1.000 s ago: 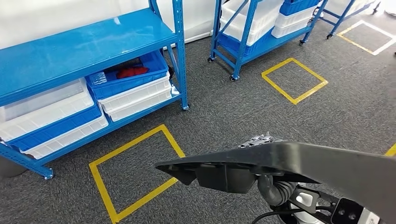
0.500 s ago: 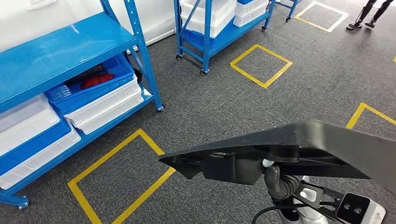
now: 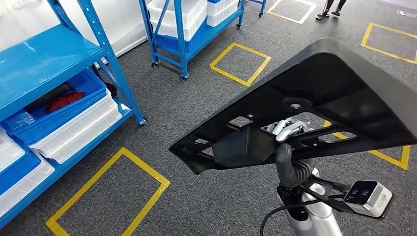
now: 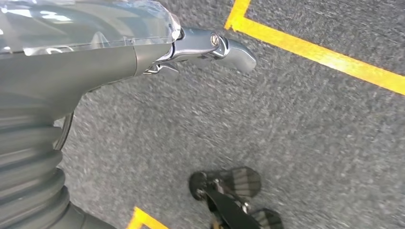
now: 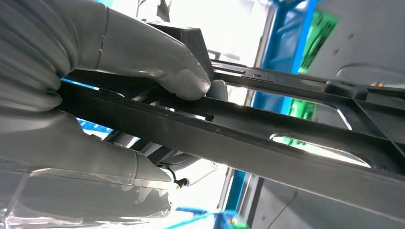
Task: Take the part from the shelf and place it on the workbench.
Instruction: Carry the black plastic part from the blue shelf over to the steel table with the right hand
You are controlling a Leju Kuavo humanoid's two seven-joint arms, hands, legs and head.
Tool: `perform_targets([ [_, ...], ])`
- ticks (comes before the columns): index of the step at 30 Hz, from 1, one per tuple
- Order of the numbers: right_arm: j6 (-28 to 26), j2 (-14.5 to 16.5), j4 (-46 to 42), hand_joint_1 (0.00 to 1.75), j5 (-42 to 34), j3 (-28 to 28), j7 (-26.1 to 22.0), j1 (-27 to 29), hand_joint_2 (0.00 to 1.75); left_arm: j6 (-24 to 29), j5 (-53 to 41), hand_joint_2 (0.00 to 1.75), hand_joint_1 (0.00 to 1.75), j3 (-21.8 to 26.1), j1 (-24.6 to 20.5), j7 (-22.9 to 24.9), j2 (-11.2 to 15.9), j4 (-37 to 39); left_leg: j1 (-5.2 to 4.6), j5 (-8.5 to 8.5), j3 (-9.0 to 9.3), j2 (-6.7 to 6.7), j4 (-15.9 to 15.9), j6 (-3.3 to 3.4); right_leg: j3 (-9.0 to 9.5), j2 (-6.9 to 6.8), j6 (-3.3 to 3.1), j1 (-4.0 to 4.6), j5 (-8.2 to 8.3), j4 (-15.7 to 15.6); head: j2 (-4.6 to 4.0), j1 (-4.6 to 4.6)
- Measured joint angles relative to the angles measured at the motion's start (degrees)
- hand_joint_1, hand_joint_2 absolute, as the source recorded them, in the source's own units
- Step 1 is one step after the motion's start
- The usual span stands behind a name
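A large flat black plastic part with ribs and cut-outs fills the right of the head view, tilted so that its underside faces me. My right hand grips it from below, and its silver fingers show through a cut-out. In the right wrist view the grey thumb and fingers clamp a black rib of the part. My left hand hangs over the grey carpet with a silver finger stretched out and nothing in it.
A blue shelf with white and blue bins stands at the left; one blue bin holds a red thing. A wheeled blue rack stands further back. Yellow tape squares mark the carpet. A person's feet show at the far top.
The camera has turned right, so the shelf and racks slid left. The black part has tipped up from nearly level and now shows its underside.
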Motion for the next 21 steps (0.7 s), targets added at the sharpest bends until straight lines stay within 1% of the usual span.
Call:
perform_targets([
  [1, -0.12, -0.13, 0.26, 1.75, -0.03, -0.29, -0.18, 0.08, 1.75, 0.01, 0.01, 1.75, 0.00, -0.11, -0.09, 0.10, -0.10, 0.00, 0.08, 0.26, 0.11, 0.73, -0.35, 0.33, -0.58, -1.14, 0.27, 0.08, -0.71, 1.06, 0.00, 0.01],
  [2, -0.21, -0.25, 0.50, 1.75, -0.05, -0.51, -0.32, 0.12, 1.75, 0.02, 0.01, 1.75, 0.00, -0.18, -0.12, 0.16, -0.20, 0.00, 0.15, 0.45, 0.19, 1.51, -0.67, 0.60, -1.65, -2.76, 0.49, 0.16, -2.03, 3.23, 0.00, 0.01],
  [3, -0.28, -0.31, 0.74, 1.75, -0.07, -0.67, -0.40, 0.18, 1.75, 0.04, 0.01, 1.75, 0.00, -0.21, -0.08, 0.21, -0.26, 0.00, -0.01, 0.49, 0.21, 2.30, -0.76, 0.76, -3.25, -4.63, 0.67, 0.11, -3.82, 6.47, 0.00, 0.01],
  [4, -0.33, -0.34, 0.99, 1.75, -0.08, -0.76, -0.43, 0.25, 1.75, 0.05, 0.01, 1.75, 0.00, -0.22, 0.01, 0.25, -0.28, 0.00, -0.12, 0.45, 0.18, 3.13, -0.75, 0.88, -5.12, -5.80, 0.89, -0.02, -5.58, 10.22, 0.00, 0.01],
  [5, -0.35, -0.34, 1.24, 1.75, -0.08, -0.83, -0.43, 0.37, 1.75, 0.06, 0.01, 1.75, 0.00, -0.24, 0.11, 0.28, -0.33, 0.00, -0.19, 0.38, 0.17, 3.97, -0.74, 0.93, -6.65, -6.39, 1.11, -0.22, -6.67, 13.31, 0.00, 0.01],
  [6, -0.37, -0.34, 1.49, 1.75, -0.07, -0.90, -0.43, 0.49, 1.75, 0.04, 0.01, 1.75, 0.00, -0.26, 0.17, 0.31, -0.39, 0.00, -0.23, 0.30, 0.17, 4.80, -0.72, 0.94, -7.40, -6.74, 1.32, -0.43, -6.82, 14.85, 0.00, 0.01],
  [7, -0.37, -0.35, 1.73, 1.75, -0.04, -0.98, -0.43, 0.56, 1.75, 0.00, 0.01, 1.75, 0.00, -0.31, 0.16, 0.33, -0.47, 0.00, -0.22, 0.20, 0.19, 5.58, -0.69, 0.89, -7.05, -7.04, 1.50, -0.66, -5.93, 14.25, 0.00, 0.01],
  [8, -0.37, -0.35, 1.94, 1.75, -0.02, -1.08, -0.42, 0.57, 1.75, -0.04, 0.02, 1.75, 0.00, -0.41, 0.10, 0.37, -0.57, 0.00, -0.21, 0.08, 0.25, 6.27, -0.64, 0.77, -5.58, -7.56, 1.63, -0.86, -4.27, 11.57, 0.00, 0.01],
  [9, -0.36, -0.35, 2.15, 1.75, 0.01, -1.17, -0.38, 0.51, 1.75, -0.07, 0.02, 1.75, 0.00, -0.52, 0.00, 0.44, -0.67, 0.00, -0.25, -0.09, 0.34, 6.88, -0.55, 0.57, -3.46, -8.83, 1.68, -0.96, -2.55, 7.75, 0.00, 0.01],
  [10, -0.29, -0.35, 2.36, 1.75, 0.02, -1.23, -0.28, 0.28, 1.75, -0.04, 0.01, 1.75, 0.00, -0.63, -0.07, 0.57, -0.81, 0.00, -0.40, -0.34, 0.40, 7.46, -0.38, 0.27, -1.52, -10.21, 1.56, -0.75, -1.42, 4.11, 0.00, 0.01],
  [11, -0.17, -0.34, 2.58, 1.75, -0.01, -1.26, -0.12, -0.03, 1.75, 0.04, 0.01, 1.75, 0.00, -0.73, -0.11, 0.74, -0.94, 0.00, -0.56, -0.56, 0.49, 8.04, -0.27, -0.05, -0.19, -11.26, 1.25, -0.56, -0.82, 1.53, 0.00, 0.01],
  [12, -0.01, -0.34, 2.82, 1.75, -0.05, -1.28, 0.08, -0.40, 1.75, 0.13, 0.01, 1.75, 0.00, -0.82, -0.11, 0.90, -1.09, 0.00, -0.70, -0.77, 0.59, 8.64, -0.20, -0.39, 0.39, -11.83, 0.88, -0.27, -0.79, 0.22, 0.00, 0.00],
  [13, 0.18, -0.34, 3.07, 1.75, -0.11, -1.31, 0.38, -0.75, 1.75, 0.20, 0.02, 1.75, 0.00, -0.93, -0.10, 1.09, -1.26, 0.00, -0.80, -0.93, 0.71, 9.30, -0.20, -0.71, 0.36, -11.44, 0.47, -0.01, -0.96, -0.04, 0.00, 0.00],
  [14, 0.33, -0.34, 3.31, 1.75, -0.17, -1.38, 0.78, -1.00, 1.75, 0.23, 0.02, 1.75, 0.00, -1.08, -0.15, 1.29, -1.43, 0.00, -0.77, -1.07, 0.91, 9.98, -0.27, -1.00, 0.28, -10.67, 0.07, -0.04, -0.90, -0.08, 0.00, 0.00],
  [15, 0.45, -0.34, 3.49, 1.75, -0.20, -1.47, 1.29, -1.17, 1.75, 0.26, 0.01, 1.75, 0.00, -1.26, -0.25, 1.53, -1.63, 0.00, -0.61, -1.40, 1.04, 10.00, -0.05, -1.30, 0.33, -9.97, -0.27, -0.07, -0.83, -0.24, 0.00, -0.01],
  [16, 0.55, -0.33, 3.62, 1.75, -0.24, -1.59, 1.90, -1.37, 1.75, 0.34, 0.01, 1.75, 0.00, -1.43, -0.35, 1.86, -1.85, -0.01, -0.46, -2.16, 0.83, 9.16, 0.86, -1.54, 0.44, -9.31, -0.61, -0.17, -0.76, -0.42, 0.00, -0.01],
  [17, 0.63, -0.29, 3.69, 1.75, -0.26, -1.69, 2.49, -1.58, 1.75, 0.54, 0.00, 1.75, 0.00, -1.57, -0.41, 2.22, -2.08, -0.01, -0.27, -3.44, 0.07, 7.81, 2.84, -1.72, 0.57, -8.71, -0.96, -0.28, -0.67, -0.59, 0.00, -0.01],
  [18, 0.71, -0.20, 3.71, 1.75, -0.23, -1.75, 2.96, -1.74, 1.75, 0.87, 0.00, 1.75, 0.00, -1.66, -0.35, 2.63, -2.32, -0.02, -0.11, -5.17, -1.36, 6.08, 6.05, -1.81, 0.66, -8.10, -1.22, -0.33, -0.62, -0.67, 0.00, -0.01],
  [19, 0.75, -0.10, 3.73, 1.75, -0.18, -1.79, 3.29, -1.88, 1.75, 1.21, 0.00, 1.75, 0.00, -1.71, -0.23, 2.97, -2.50, -0.02, -0.07, -6.84, -3.00, 4.81, 9.48, -1.84, 0.68, -7.54, -1.40, -0.29, -0.61, -0.66, 0.00, -0.01],
  [20, 0.77, -0.01, 3.74, 1.75, -0.11, -1.79, 3.46, -1.92, 1.75, 1.48, 0.00, 1.75, 0.00, -1.73, -0.11, 3.20, -2.63, -0.02, -0.05, -8.06, -4.33, 4.23, 12.24, -1.86, 0.68, -7.12, -1.50, -0.24, -0.60, -0.65, 0.00, 0.00],
  [21, 0.78, 0.04, 3.75, 1.75, -0.05, -1.79, 3.54, -1.91, 1.75, 1.65, 0.00, 1.75, 0.00, -1.74, -0.02, 3.33, -2.69, -0.02, -0.05, -8.73, -5.18, 3.98, 13.94, -1.88, 0.68, -6.81, -1.53, -0.21, -0.61, -0.65, 0.00, 0.00],
])
